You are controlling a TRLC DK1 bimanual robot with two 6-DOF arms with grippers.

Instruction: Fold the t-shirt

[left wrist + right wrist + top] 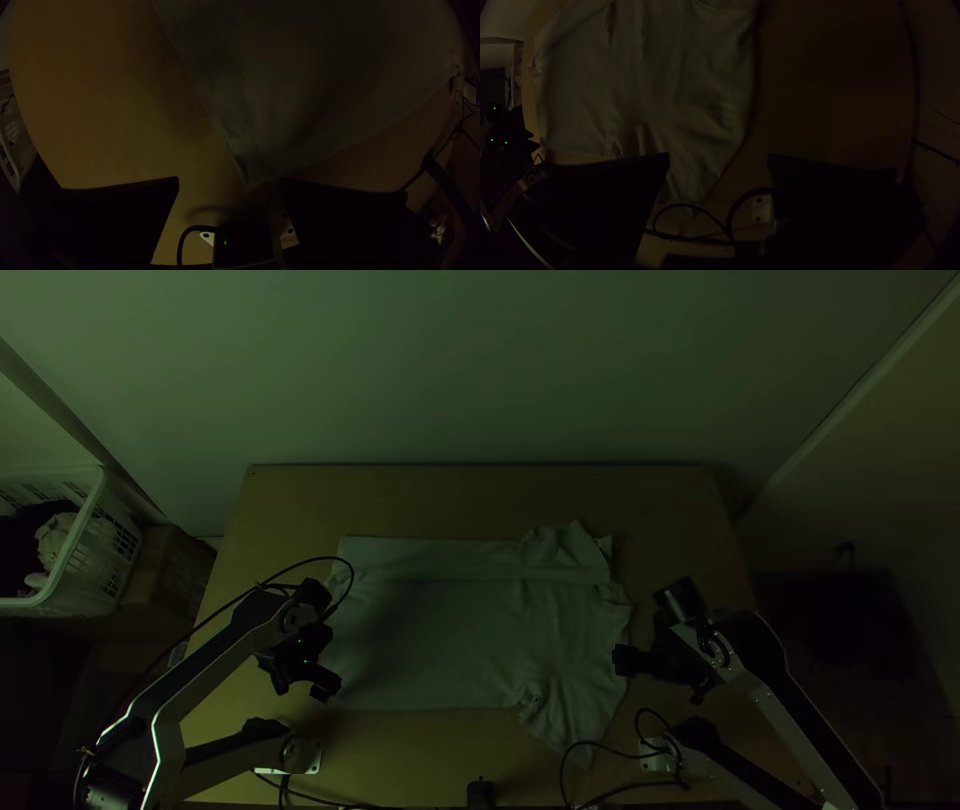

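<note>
T-shirt (430, 635): mostly spread on your table (450, 500); light, soft, probably rumples if dragged
Left gripper (228, 180): open, near hem corner (252, 175)
Right gripper (719, 156): open, near sleeve (692, 180)
Your hold: pinch both there

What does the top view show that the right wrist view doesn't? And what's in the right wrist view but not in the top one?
Top view, not right wrist view: the shirt's rumpled far right corner and the table's far right corner.

Right wrist view, not top view: a clear look into the open gap between the right claw's two wide black fingers.

Both: most of the shirt spread on the table, the right claw, and black cables looping by the shirt's near right part.
</note>
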